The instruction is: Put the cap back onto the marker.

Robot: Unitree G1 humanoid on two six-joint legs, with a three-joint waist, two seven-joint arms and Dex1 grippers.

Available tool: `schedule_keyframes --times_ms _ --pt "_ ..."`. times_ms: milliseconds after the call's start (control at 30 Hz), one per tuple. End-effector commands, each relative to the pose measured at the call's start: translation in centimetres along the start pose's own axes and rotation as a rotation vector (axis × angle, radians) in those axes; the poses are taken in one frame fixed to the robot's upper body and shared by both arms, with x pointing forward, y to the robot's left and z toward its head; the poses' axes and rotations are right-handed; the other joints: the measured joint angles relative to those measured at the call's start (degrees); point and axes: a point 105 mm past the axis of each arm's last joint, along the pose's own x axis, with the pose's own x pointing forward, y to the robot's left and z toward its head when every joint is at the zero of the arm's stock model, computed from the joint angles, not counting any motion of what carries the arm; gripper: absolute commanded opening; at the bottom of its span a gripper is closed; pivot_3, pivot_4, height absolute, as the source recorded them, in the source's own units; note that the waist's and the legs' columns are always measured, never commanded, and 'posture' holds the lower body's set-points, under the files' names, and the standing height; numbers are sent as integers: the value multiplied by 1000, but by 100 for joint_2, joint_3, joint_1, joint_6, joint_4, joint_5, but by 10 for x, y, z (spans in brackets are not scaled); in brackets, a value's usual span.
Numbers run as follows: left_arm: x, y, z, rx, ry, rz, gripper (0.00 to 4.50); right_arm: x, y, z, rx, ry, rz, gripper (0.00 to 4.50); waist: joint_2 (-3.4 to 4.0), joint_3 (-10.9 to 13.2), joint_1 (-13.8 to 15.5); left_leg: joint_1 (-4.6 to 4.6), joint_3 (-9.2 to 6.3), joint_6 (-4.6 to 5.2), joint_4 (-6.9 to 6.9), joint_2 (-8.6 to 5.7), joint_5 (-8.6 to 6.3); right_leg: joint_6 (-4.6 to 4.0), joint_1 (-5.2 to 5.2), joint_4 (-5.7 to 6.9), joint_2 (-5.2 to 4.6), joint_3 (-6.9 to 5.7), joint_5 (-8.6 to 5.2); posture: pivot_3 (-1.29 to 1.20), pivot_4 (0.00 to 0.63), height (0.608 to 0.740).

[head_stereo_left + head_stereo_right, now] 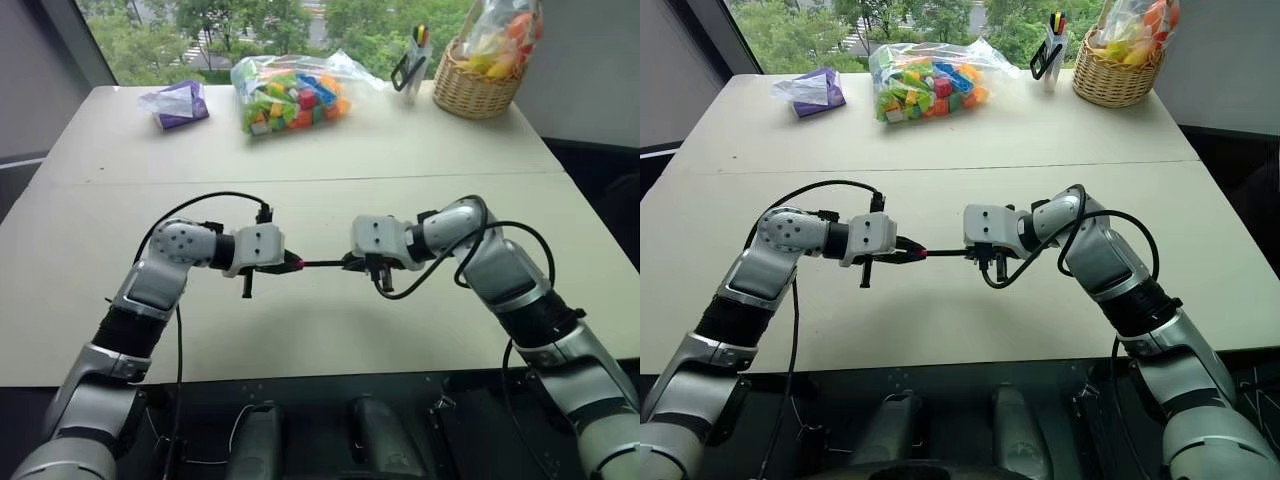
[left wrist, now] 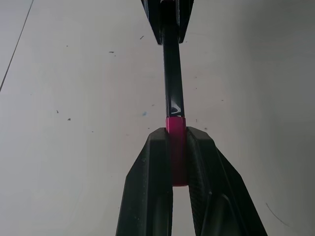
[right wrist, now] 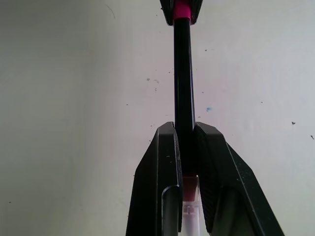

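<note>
- Pale table (image 1: 330, 150) spreads under both arms, which meet above its near half.
- Left tool (image 2: 176, 147) is clamped on the red cap (image 2: 175, 130); right tool (image 3: 184, 140) pinches the black marker (image 3: 183, 78) barrel.
- Cap sits against the marker's end; whether fully seated is unclear.
- Both look light, stiff, smooth plastic, likely to slip: best gripped mid-barrel and pushed straight along the axis.

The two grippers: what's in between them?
The marker bridges them in the left eye view: right gripper holds its black barrel, left gripper pinches the cap on its end.
</note>
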Motion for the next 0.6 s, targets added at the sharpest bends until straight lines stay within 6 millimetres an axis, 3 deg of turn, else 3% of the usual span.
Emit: schedule_keyframes --times_ms 33,167,233,267,433,533,600 --pt "4 0 28 79 -99 4 0 2 4 14 -63 -57 20 31 0 0 0 0 0 0 0 0 0 0 0 0 0 0 0 0 150 740" --pt "0 -3 24 42 -96 20 0 0 4 5 -37 -39 10 31 0 0 0 0 0 0 0 0 0 0 0 0 0 0 0 0 150 740" --pt "-2 -4 21 35 -87 32 958 -1 4 -1 -23 -28 3 0 0 0 0 0 0 0 0 0 0 0 0 0 0 0 0 0 150 740" --pt "-3 -5 20 31 -81 37 1212 -3 3 -4 -16 -21 -2 0 0 0 0 0 0 0 0 0 0 0 0 0 0 0 0 0 150 740" --pt "-7 -8 18 6 -77 52 1212 -7 1 -13 11 -5 -23 0 0 0 2 1 0 0 0 0 0 0 0 0 -1 0 0 0 150 740" --pt "-9 -7 19 6 -73 67 2091 -9 0 -15 25 -4 -35 0 0 0 1 0 0 0 0 0 0 0 0 0 -1 0 0 0 150 740" --pt "-9 -7 21 6 -76 73 2091 -10 -1 -16 34 -6 -42 0 0 0 1 1 0 0 0 0 0 0 0 0 -1 0 0 0 150 740"
